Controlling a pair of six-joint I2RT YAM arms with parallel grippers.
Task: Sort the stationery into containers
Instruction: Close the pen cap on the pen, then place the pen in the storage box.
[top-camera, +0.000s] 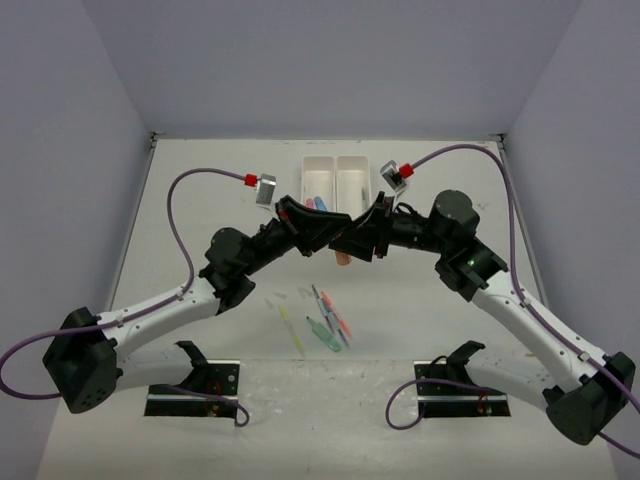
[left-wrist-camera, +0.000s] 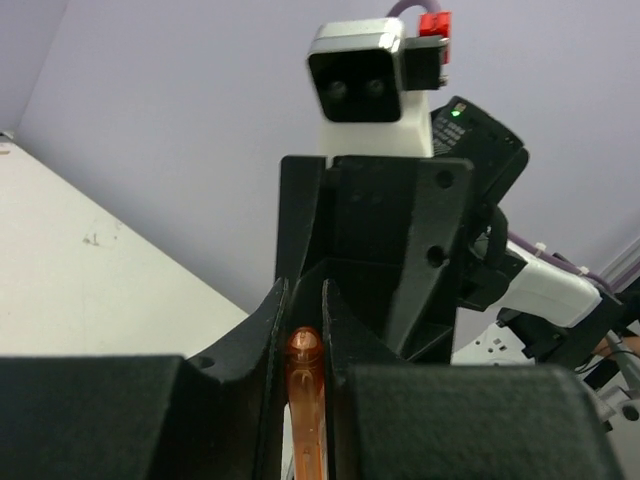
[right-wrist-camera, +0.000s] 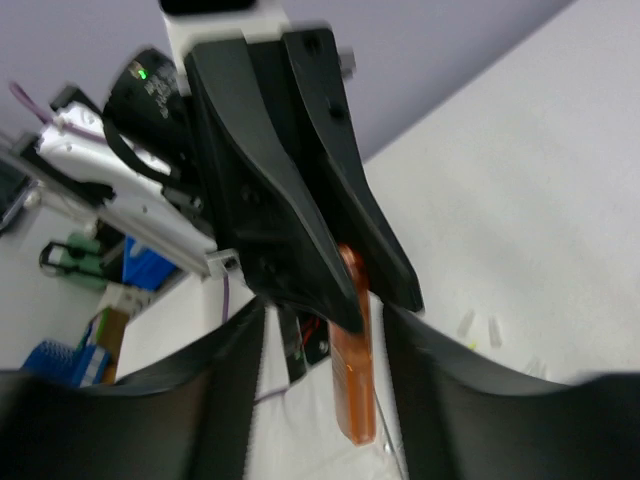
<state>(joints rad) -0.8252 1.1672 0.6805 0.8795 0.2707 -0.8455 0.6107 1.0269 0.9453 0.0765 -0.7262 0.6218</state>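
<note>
Over on the left, the left gripper (top-camera: 336, 242) reaches in to mid-table, up off the surface, and its jaws are clamped tight on the orange pen (left-wrist-camera: 305, 400). In the left wrist view the rounded tip of that pen stops just short of the two black fingertips (left-wrist-camera: 272, 330), squeezed on both sides. From the top view the pen hangs down below the spot where the two claws meet nose to nose.

On the table beneath and a little nearer the bases lies the loose stationery (top-camera: 325, 320): a yellow pen, green, red and grey ones, scattered close together. Behind the claws, at the far side, sits the white tray (top-camera: 338, 160), two long compartments side by side, with a blue and a pink piece (top-camera: 315, 203) showing in the left one.

Now the right side: the right gripper (right-wrist-camera: 325, 335) faces its partner, jaws spread open, one finger either side of the pen with clear gaps, not touching it.
</note>
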